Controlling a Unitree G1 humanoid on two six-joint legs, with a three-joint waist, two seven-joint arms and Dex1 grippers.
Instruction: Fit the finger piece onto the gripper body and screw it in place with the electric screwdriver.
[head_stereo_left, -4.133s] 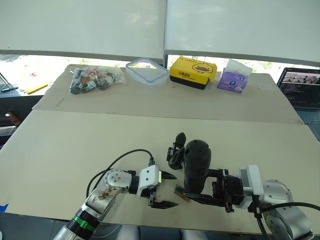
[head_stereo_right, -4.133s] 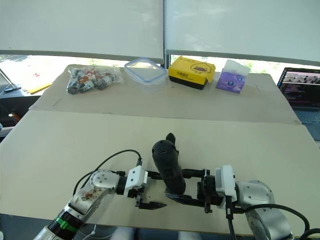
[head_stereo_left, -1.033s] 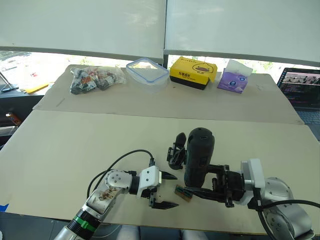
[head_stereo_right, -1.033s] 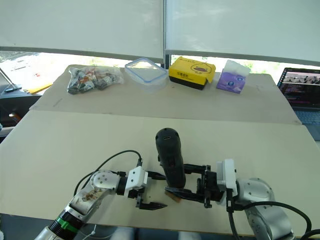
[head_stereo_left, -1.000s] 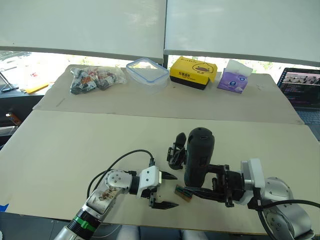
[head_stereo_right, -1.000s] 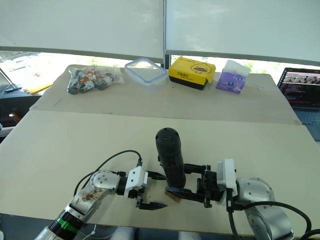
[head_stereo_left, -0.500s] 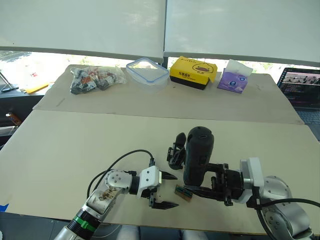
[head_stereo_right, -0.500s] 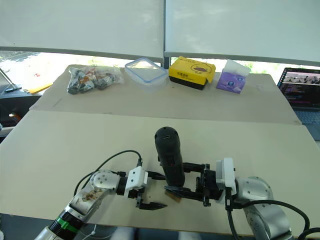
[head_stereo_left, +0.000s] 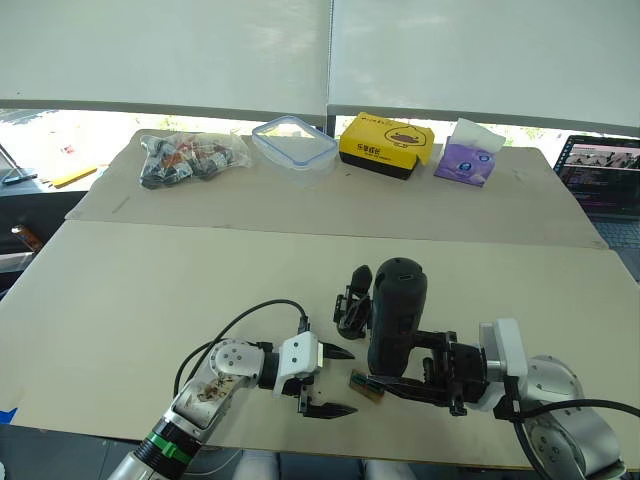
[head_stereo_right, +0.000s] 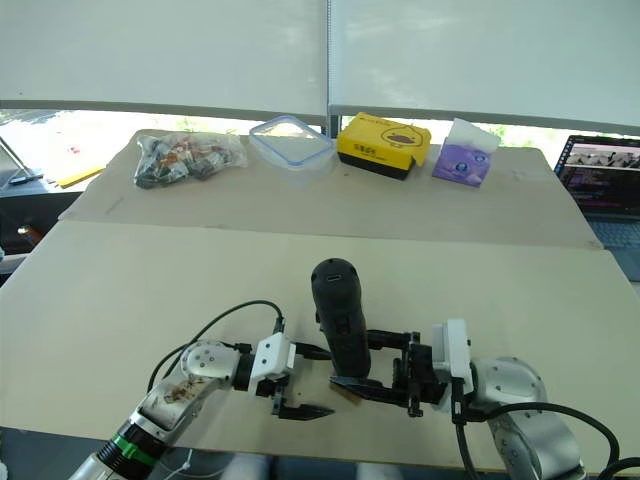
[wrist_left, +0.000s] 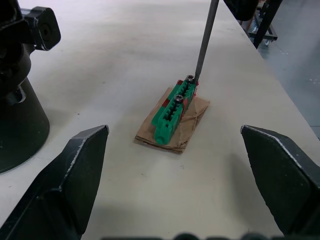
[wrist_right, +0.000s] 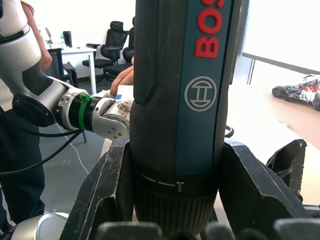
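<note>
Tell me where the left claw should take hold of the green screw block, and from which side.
Probably the long sides at the near end of the green screw block, coming low from the left claw's own side. It lies lengthwise toward that open claw, and the bit of the electric screwdriver stands on its far end.

Left pincer (head_stereo_left: 325, 381) agape, right pincer (head_stereo_left: 400, 375) clamped.

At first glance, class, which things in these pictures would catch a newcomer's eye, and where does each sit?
The electric screwdriver stands upright at the table's near edge, clamped in the right claw, its thin bit touching a screw on the small green block that lies on brown paper. The left claw waits open beside the block, and the yellow box stands out on the far table.
</note>
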